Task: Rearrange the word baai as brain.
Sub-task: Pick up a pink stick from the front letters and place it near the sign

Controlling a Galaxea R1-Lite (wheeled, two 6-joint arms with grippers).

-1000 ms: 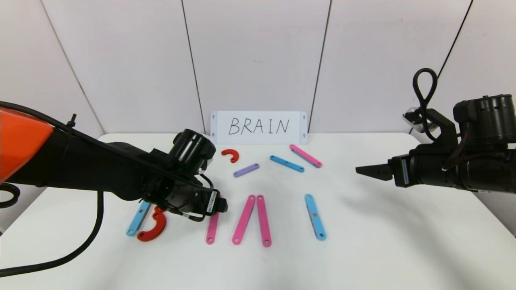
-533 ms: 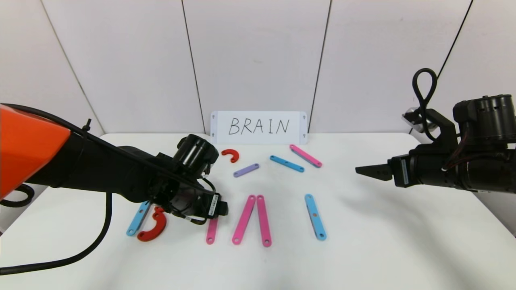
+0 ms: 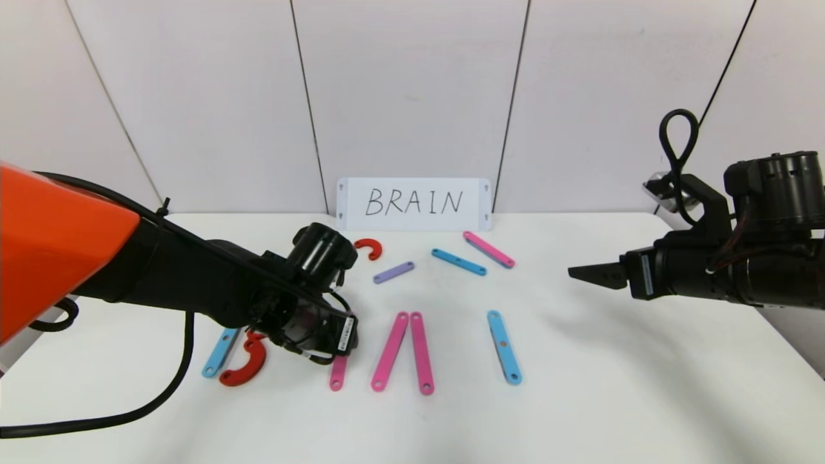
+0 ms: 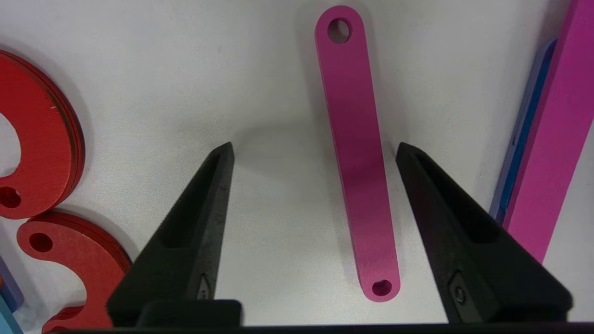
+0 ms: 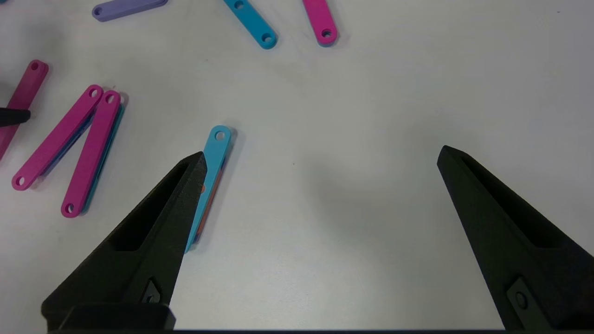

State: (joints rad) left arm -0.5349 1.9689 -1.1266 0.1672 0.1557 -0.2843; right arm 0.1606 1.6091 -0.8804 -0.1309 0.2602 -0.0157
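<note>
left gripper (image 4: 313,153) is low over the table (image 3: 612,386), jaws apart and straddling a single pink bar (image 4: 357,153). the bar lies flat between the two fingers, nearer one of them; neither finger visibly touches it, so nothing is gripped. in the head view only the near end of this pink bar (image 3: 337,374) shows below the wrist.

the word baai is in loose pieces. at the left, a blue bar (image 3: 219,352) with a red curve (image 3: 245,364) just beside it; the left wrist view shows two red curves (image 4: 41,153) lying close together. to the right of the straddled bar, two pink bars (image 3: 405,351) meet at their far ends like an inverted v, darker bars under them. further right lies a lone blue bar (image 3: 504,347).

spare pieces near the white card (image 3: 414,203): a small red curve (image 3: 368,247), a purple bar (image 3: 393,272), a blue bar (image 3: 458,261), a pink bar (image 3: 489,249).

right gripper (image 3: 580,272) is held above the table's right side, well apart from the pieces, jaws wide and empty.
</note>
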